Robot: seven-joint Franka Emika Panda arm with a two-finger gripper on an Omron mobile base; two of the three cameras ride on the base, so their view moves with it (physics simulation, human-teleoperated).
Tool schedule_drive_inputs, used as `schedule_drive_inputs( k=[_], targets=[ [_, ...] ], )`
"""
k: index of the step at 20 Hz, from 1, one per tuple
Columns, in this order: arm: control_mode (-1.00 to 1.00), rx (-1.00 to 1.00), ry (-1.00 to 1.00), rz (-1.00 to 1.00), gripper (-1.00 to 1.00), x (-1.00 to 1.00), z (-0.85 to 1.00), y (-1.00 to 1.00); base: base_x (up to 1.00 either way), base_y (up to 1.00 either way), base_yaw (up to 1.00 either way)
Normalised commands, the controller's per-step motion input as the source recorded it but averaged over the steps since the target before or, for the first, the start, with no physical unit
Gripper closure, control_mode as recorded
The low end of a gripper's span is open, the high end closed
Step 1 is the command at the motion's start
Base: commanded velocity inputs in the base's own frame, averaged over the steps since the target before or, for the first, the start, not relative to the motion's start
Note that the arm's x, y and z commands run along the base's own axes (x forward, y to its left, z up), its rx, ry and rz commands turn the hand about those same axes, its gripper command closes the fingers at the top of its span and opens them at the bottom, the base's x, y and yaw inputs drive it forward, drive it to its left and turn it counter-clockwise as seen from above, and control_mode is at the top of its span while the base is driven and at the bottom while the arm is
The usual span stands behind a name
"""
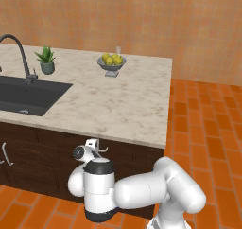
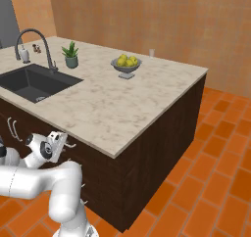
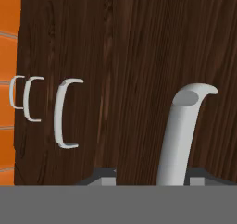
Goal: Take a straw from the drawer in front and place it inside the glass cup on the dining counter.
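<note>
Dark brown wood is right up close in my hand view, because I have put my hand against the front of the drawer [image 3: 139,56] to get at the straw, which I think lies inside it. A curved silver handle [image 3: 183,130] rises between my two finger tips, and my gripper [image 3: 148,181] looks half closed around it, so I think I am holding that handle, but my finger tips are mostly cut off at the bottom, so I can't be sure they press on it. The drawer looks shut, with its front flat to the other wood, so the straw can't be seen yet. Three more silver handles [image 3: 65,114] sit off to one side on the drawers below. From the left base view my gripper [image 1: 94,145] sits just under the edge of the dining counter [image 1: 123,105], and my white arm bends low and reaches forward from the lower right, with the elbow folded near the orange floor. In the right base view my hand [image 2: 56,144] points at the dark cabinet side, tucked under the marble top. The glass cup [image 2: 152,53] stands far away near the back edge of the counter, past the grey bowl of lemons [image 2: 126,64]. A little green plant [image 2: 71,55] and a black sink [image 2: 34,82] with a tall faucet are on the left part.
</note>
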Motion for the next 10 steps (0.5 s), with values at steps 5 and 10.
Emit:
schedule_drive_inputs(
  k=[5, 10],
  targets=[
    [-1.00, 0.00, 0.29, 0.08, 1.00, -1.00, -1.00, 0.54, 0.00, 0.00, 0.00],
    [-1.00, 0.00, 0.33, 0.15, 1.00, -1.00, -1.00, 0.71, 0.00, 0.00, 0.00]
  ],
)
